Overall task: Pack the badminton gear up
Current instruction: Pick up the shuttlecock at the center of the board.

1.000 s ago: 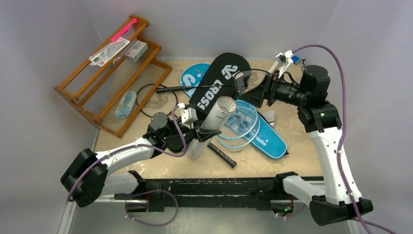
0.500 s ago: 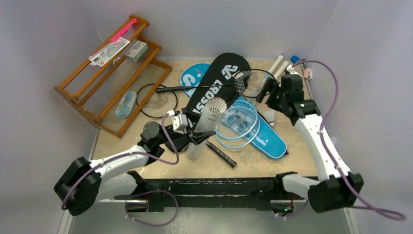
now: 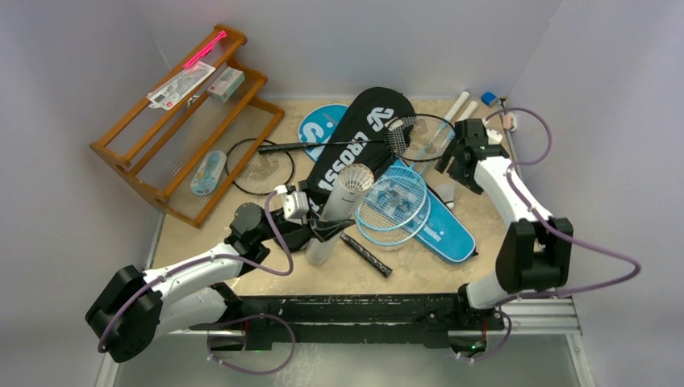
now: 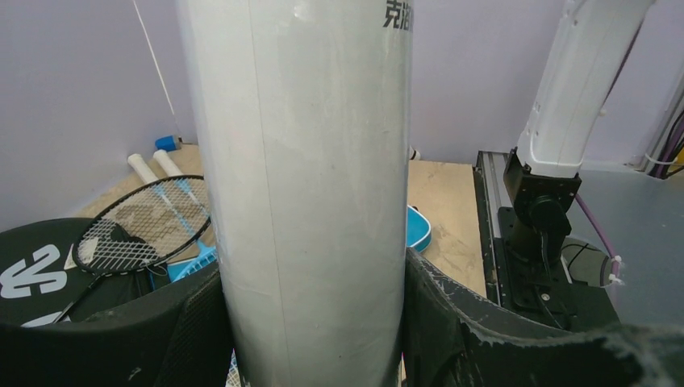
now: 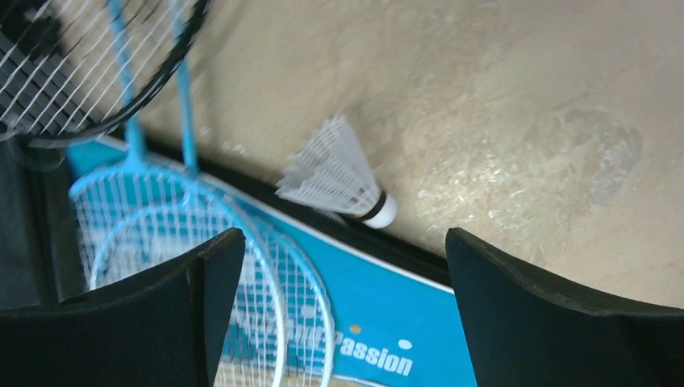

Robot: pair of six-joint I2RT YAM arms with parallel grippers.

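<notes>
Left jaws are closed on the long white tube (image 4: 306,185), holding it nearly upright with its open mouth up; a shuttlecock (image 3: 355,173) sits at that mouth. Right jaws stand wide open and empty, hanging over a loose shuttlecock (image 5: 335,173).

Location of items, taken from the tube: the loose shuttlecock lies on its side well to the tube's right, just beside the dark edge of the blue cover (image 5: 379,314). Light-blue rackets (image 3: 393,201) lie between tube and shuttlecock. The black cover (image 3: 355,137) lies beyond the tube, and the wooden rack (image 3: 185,121) far to its left.

Assessment of the step: I judge this a pick of the loose shuttlecock for loading into the tube. I should come straight down, close low near the cork rather than across the skirt, and keep clear of the racket strings. The tube must stay steady.

Surface: tan tabletop (image 5: 524,121), mottled and worn-looking. Room: pale plain walls enclose the tabletop on three sides.
</notes>
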